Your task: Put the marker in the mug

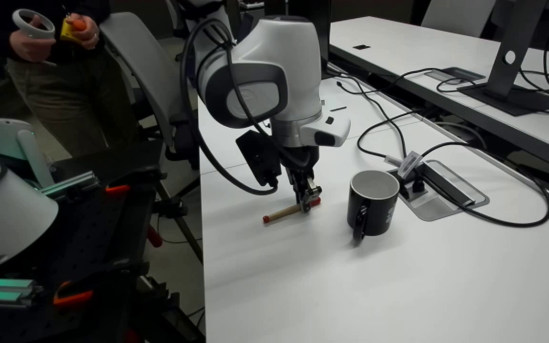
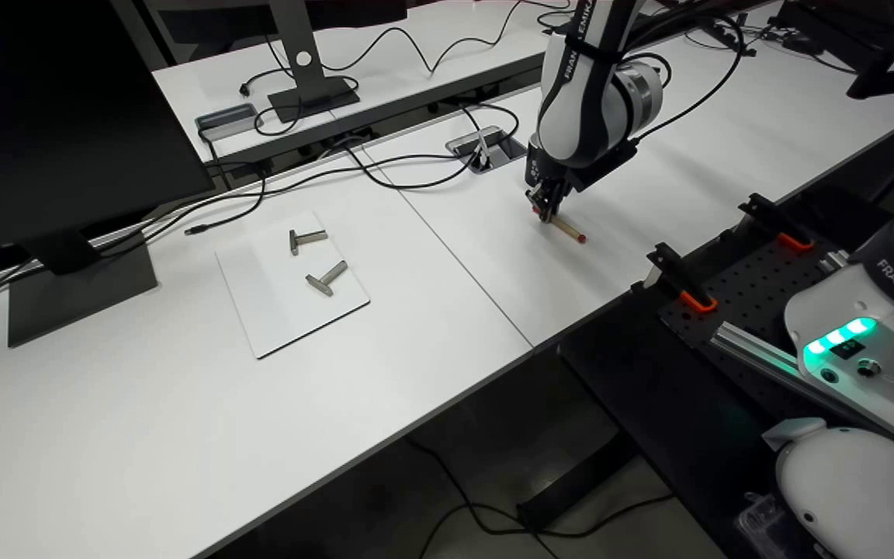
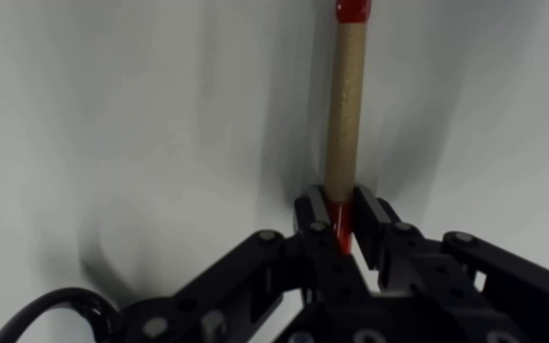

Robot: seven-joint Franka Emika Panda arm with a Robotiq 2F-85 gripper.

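The marker point(image 1: 281, 213) is a thin tan stick with red ends, lying level on or just at the white table; it also shows in an exterior view point(image 2: 569, 227) and in the wrist view point(image 3: 346, 105). My gripper point(image 1: 306, 207) points down with its fingers closed on both sides of the marker near its longer red end point(image 3: 340, 194). The black mug point(image 1: 373, 209) stands upright a little beyond the gripper, its handle towards the camera. In an exterior view the mug point(image 2: 534, 166) is mostly hidden behind the gripper. Its handle point(image 3: 81, 296) shows at the wrist view's lower left.
A grey cable box point(image 1: 439, 190) with black cables sits just behind the mug. A white board point(image 2: 292, 303) with two T-shaped pieces lies further along the table. A monitor point(image 2: 67, 155) stands at its end. The table's edge point(image 2: 532, 347) runs along the robot's side.
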